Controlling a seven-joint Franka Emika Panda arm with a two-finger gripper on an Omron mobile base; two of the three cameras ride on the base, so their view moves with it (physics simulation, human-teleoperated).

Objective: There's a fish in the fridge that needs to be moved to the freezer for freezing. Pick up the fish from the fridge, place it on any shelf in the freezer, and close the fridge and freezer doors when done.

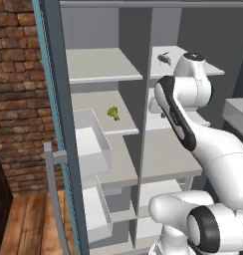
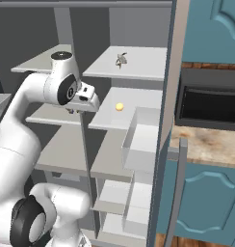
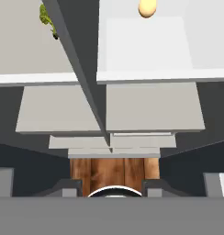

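Risk: your hand sits right in front of the upright divider (image 2: 82, 144) between the two compartments, so a hasty lift toward the upper shelf could clip that divider or a shelf edge.
Risk two: the fish (image 2: 121, 60) is small and slender; if you close on its thin tail, you may see it slide or drop to a lower shelf.
Risk three: the yellow ball (image 2: 119, 106) lies on the shelf below the fish and the broccoli (image 1: 113, 113) on the other side of the divider; neither is your target.
Fish: you will find it on an upper shelf of the fridge (image 2: 138, 96), seen also at (image 1: 165, 59), lying free, near the shelf's middle.
Pincer: the pincer (image 2: 73, 111) hangs under the wrist, pointing down, below the fish's shelf and off to the divider side; it holds nothing. You cannot tell from these views how far apart its fingers stand.
Gap: fish and pincer are well apart; you must rise and reach into the fridge.
Doors: the freezer (image 1: 101, 99) and fridge both stand open; the freezer door bin (image 1: 93, 144) juts out on your left.
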